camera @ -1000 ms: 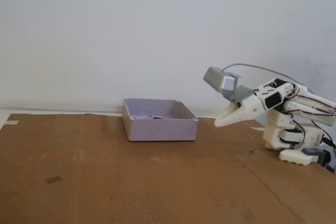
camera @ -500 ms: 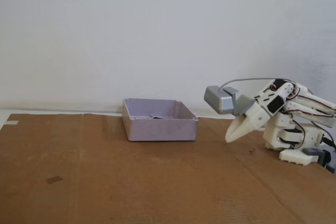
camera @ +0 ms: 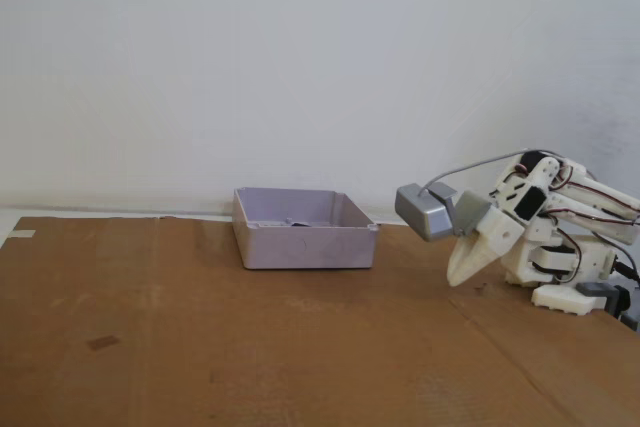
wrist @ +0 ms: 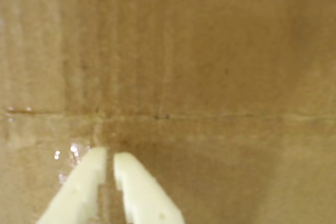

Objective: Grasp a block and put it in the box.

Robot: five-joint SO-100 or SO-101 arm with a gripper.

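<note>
Okay, block [camera: 296,222] sits dark inside the box [camera: 305,245], looks delivered. Gripper [camera: 458,277] right of box, tips nearly shut, empty, nose near the cardboard [camera: 250,347]. Next: prob just park.

- Surface [camera: 250,347]: brown corrugated cardboard sheet, creased, with a fold line visible in the wrist view.
- Box [camera: 305,244]: rests directly on the surface, toward the rear.
- Arm base [camera: 565,292]: stands at the right edge.
- Small dark mark [camera: 102,342]: front left.
</note>
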